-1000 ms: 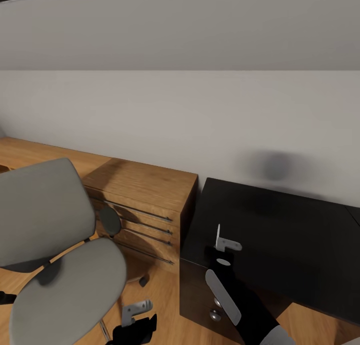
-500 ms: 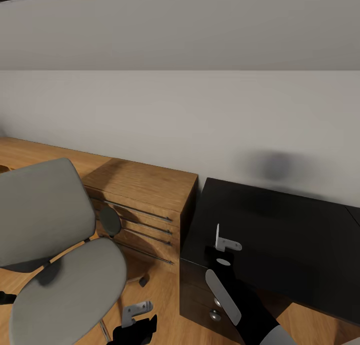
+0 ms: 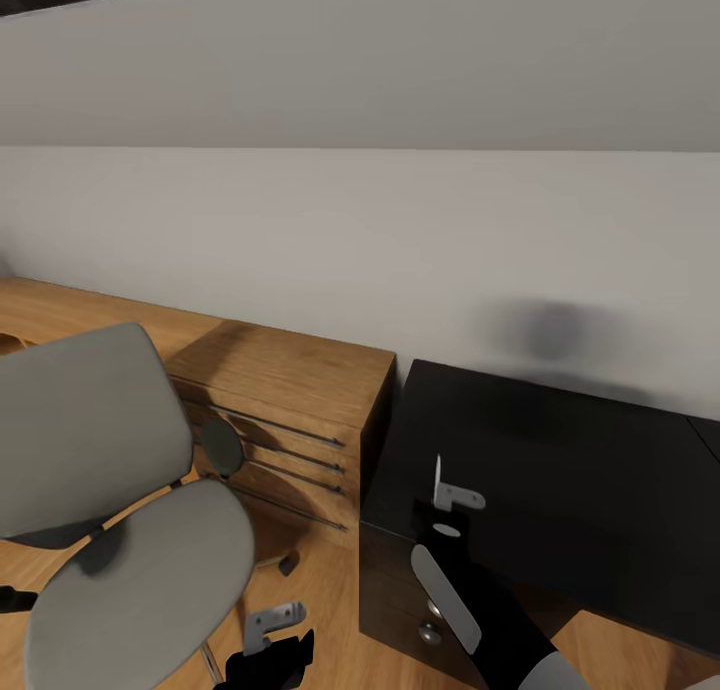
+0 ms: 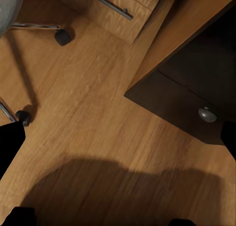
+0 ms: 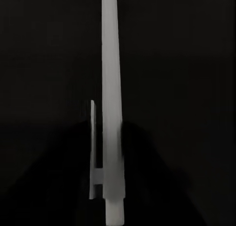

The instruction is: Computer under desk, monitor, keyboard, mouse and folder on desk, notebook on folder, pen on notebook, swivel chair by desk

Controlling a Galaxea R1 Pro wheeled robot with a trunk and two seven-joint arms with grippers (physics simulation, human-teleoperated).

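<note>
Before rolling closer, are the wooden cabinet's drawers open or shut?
Shut: the wooden cabinet shows flush drawer fronts, with its bar handles lined up in the head view.

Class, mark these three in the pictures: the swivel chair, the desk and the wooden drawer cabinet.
swivel chair (image 3: 140,590), head view, on the grey seat pad.
desk (image 3: 580,470), head view, on the bare black top.
wooden drawer cabinet (image 3: 290,370), head view, on its top panel.
</note>
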